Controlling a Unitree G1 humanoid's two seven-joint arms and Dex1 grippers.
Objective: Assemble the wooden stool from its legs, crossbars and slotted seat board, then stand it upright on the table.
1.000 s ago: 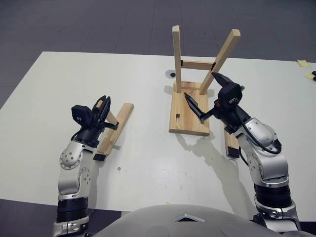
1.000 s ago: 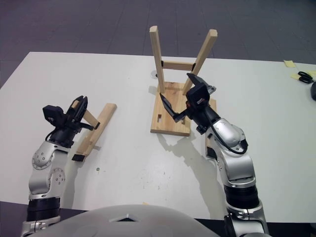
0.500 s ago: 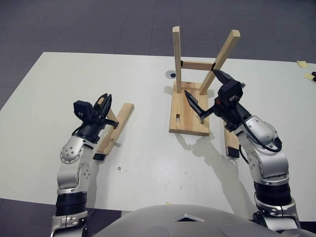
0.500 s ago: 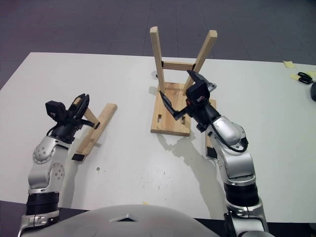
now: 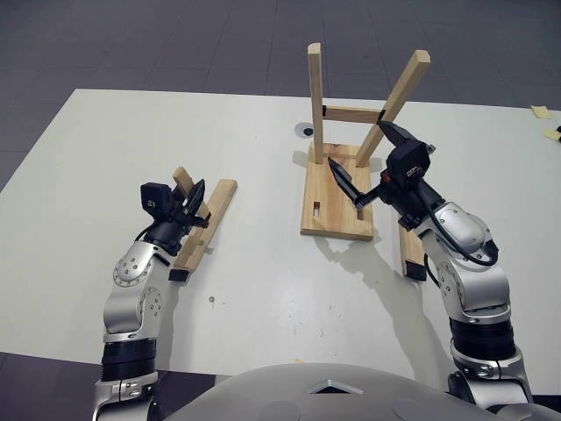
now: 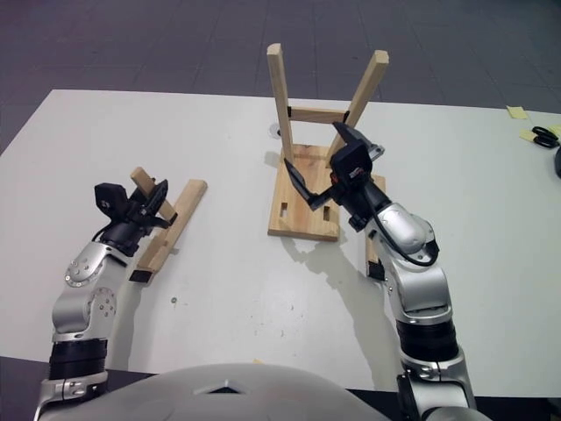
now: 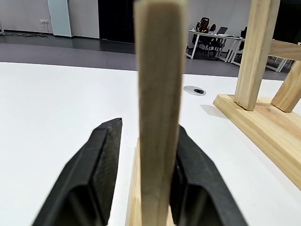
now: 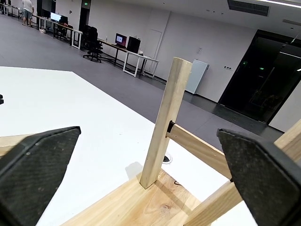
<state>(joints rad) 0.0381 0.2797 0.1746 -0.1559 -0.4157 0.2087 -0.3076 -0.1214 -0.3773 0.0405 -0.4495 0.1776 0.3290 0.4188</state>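
The slotted seat board (image 5: pixel 336 210) lies flat on the table. Two legs stand in it, one upright (image 5: pixel 315 96) and one leaning (image 5: pixel 399 101), joined by a crossbar (image 5: pixel 351 114). My right gripper (image 5: pixel 368 162) hangs open over the board, just in front of the leaning leg, its fingers (image 8: pixel 37 165) wide apart and holding nothing. A second leg frame (image 5: pixel 206 226) lies on the table to the left. My left gripper (image 5: pixel 195 197) is open around its crossbar, with one finger touching the wood and a gap at the other finger (image 7: pixel 101 160).
Another wooden piece (image 5: pixel 410 253) lies on the table under my right forearm. A round hole (image 5: pixel 305 132) sits in the tabletop behind the seat board. Yellow notes (image 5: pixel 538 112) and scissors (image 6: pixel 543 134) lie at the far right edge.
My left gripper has begun to open at the lying leg frame and now straddles its crossbar. The right gripper has edged slightly closer to the standing legs.
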